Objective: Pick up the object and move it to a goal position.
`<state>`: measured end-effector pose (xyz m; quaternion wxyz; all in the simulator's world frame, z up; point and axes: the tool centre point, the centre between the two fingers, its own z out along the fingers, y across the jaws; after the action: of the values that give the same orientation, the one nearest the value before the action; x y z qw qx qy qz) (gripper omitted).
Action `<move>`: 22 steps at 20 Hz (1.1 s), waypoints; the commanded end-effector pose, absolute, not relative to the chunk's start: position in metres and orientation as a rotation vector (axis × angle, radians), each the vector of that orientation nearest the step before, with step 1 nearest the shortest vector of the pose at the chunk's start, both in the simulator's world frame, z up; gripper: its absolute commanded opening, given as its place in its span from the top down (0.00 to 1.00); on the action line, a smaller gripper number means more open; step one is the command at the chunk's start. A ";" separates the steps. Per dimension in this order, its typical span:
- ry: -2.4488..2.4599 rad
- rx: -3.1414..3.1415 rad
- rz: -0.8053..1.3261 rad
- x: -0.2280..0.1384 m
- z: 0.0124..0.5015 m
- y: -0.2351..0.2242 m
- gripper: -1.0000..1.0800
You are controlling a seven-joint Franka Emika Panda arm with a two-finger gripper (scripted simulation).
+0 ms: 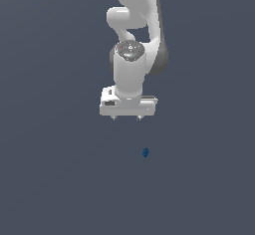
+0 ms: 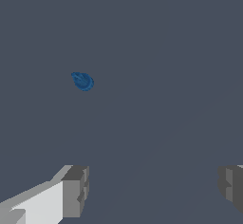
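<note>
The white two-fingered claw (image 1: 126,118) hangs with its jaws spread wide and nothing between them. The tiny dark-blue rounded chunky object (image 1: 145,152) lies on the flat grey ground (image 1: 55,179), apart from the claw, outside its fingers (image 2: 75,190).

Plain dark grey floor (image 1: 55,179), one tiny dark-blue rounded object (image 1: 145,152) directly on it.

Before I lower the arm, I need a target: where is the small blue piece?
In the exterior view the blue piece lies alone on the grey floor, below the open tool and slightly toward that view's right, untouched.
</note>
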<state>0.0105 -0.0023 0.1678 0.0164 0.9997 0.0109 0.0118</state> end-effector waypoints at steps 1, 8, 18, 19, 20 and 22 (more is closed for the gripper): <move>0.024 3.109 0.037 0.011 0.167 -0.002 0.04; -0.073 3.112 0.035 0.018 0.163 0.002 0.04; -0.370 3.102 0.029 0.037 0.151 0.016 0.04; -0.410 3.098 0.028 0.039 0.149 0.018 0.04; -0.449 3.094 0.027 0.042 0.147 0.020 0.04; -0.527 3.084 0.025 0.047 0.144 0.024 0.04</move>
<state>0.0430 0.0210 0.1465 0.0073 0.9887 -0.1493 0.0086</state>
